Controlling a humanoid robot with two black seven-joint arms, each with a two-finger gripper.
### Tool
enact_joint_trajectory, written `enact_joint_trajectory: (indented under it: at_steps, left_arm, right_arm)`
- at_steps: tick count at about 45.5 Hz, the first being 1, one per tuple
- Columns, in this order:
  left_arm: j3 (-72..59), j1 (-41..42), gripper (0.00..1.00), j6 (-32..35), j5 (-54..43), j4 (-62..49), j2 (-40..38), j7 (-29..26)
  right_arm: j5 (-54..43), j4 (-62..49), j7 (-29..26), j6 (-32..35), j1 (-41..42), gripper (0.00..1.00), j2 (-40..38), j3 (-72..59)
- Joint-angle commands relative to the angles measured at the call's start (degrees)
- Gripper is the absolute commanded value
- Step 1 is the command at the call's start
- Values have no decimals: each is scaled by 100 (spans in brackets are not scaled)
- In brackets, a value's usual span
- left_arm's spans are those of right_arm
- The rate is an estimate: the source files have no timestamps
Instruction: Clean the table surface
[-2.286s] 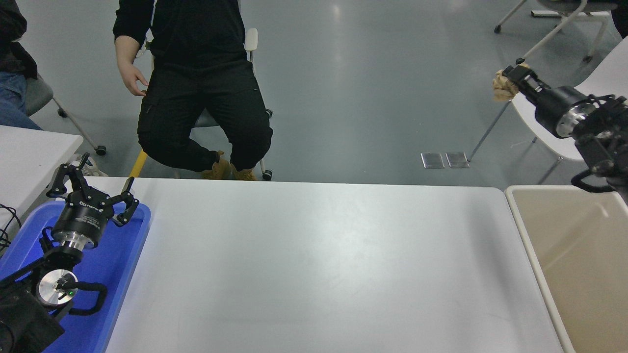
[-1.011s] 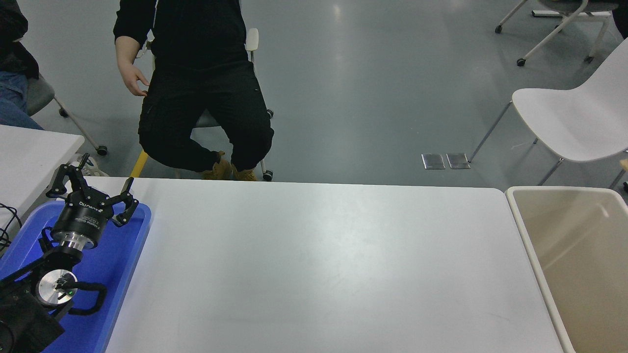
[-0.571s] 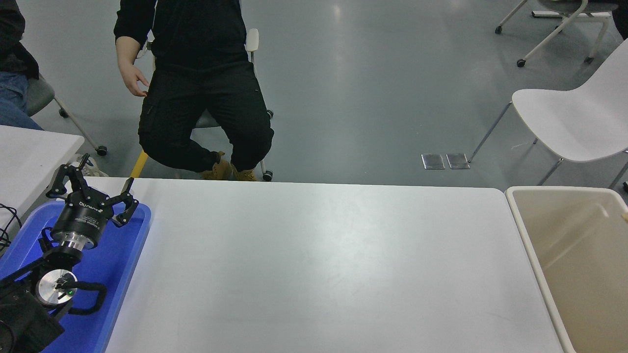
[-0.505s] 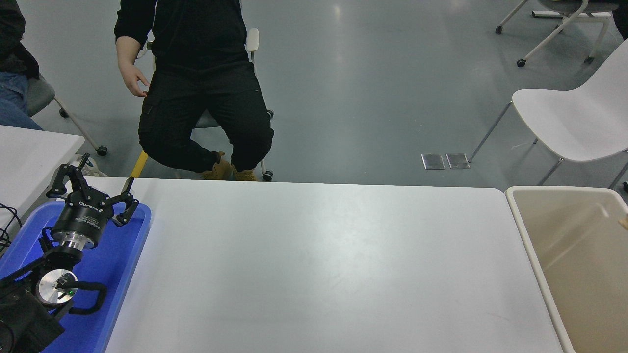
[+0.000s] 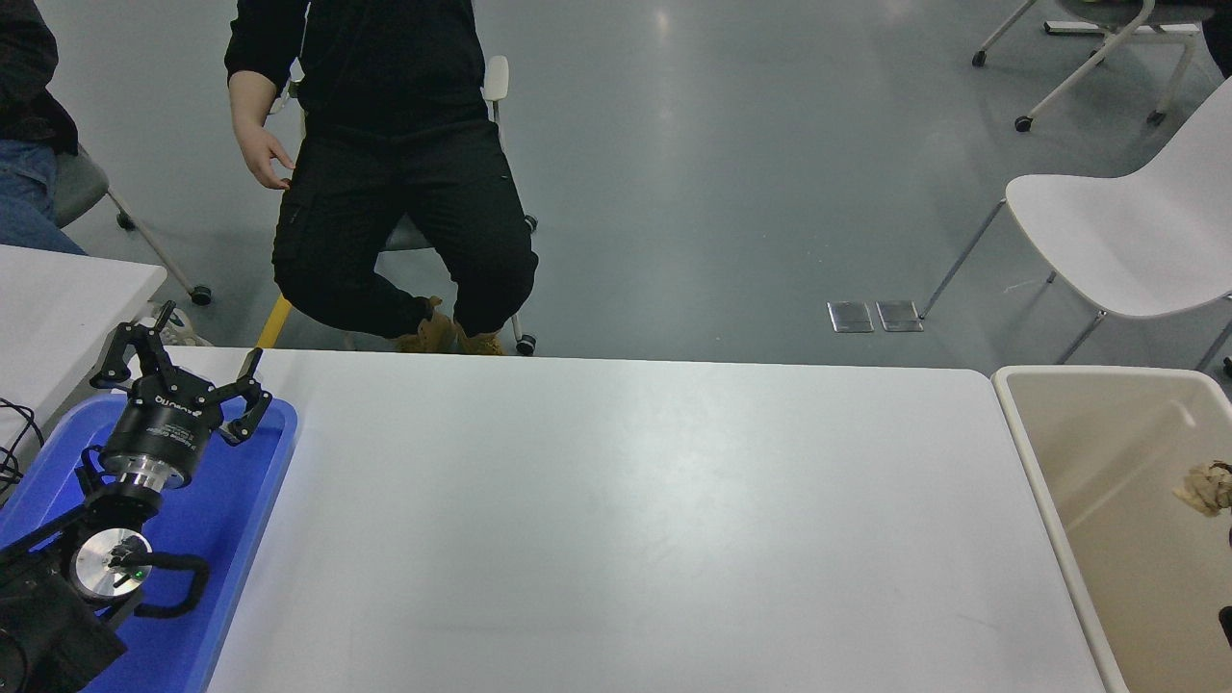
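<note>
1. Broadly, the table surface point(image 5: 616, 520) filled the near middle of the head view, a wide white top with rounded far corners.
2. At its left end lay a blue plastic tray point(image 5: 245, 525), and the left gripper point(image 5: 183, 371) hung parked over the tray's far part with its black fingers spread wide apart, holding nothing.
3. Left of the tray, a smaller white tabletop point(image 5: 67, 308) showed one rounded corner at the picture's left edge.
4. Against the table's right end stood a beige bin point(image 5: 1107, 481), its rim just beside the table's edge.
5. Over the bin's right part, at the picture's right edge, was a crumpled tan paper wad point(image 5: 1201, 489), with a sliver of something black touching its right side.
6. That sliver was too small to identify, so the right gripper's state could not be told, nor whether the wad was held.
7. Beyond the far edge sat a person in black clothes point(image 5: 385, 164) on a wheeled chair, one hand point(image 5: 265, 154) resting at the thigh.
8. Farther right on the grey floor stood a white chair point(image 5: 1116, 241).
</note>
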Motion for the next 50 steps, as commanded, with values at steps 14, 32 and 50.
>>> enact_joint_trajectory:
  at_steps: [14,32,50]
  left_arm:
    - [0,0,100,0,0,0,8,0]
    - [0,0,100,0,0,0,-1,0]
    - [0,0,100,0,0,0,8,0]
  right_arm:
    - [-149,53,8,9,-99,98,36,-60]
    - [-149,36,8,18,24,98,-60,-42]
    - [106,62,-10,45,1499,99,-526,634]
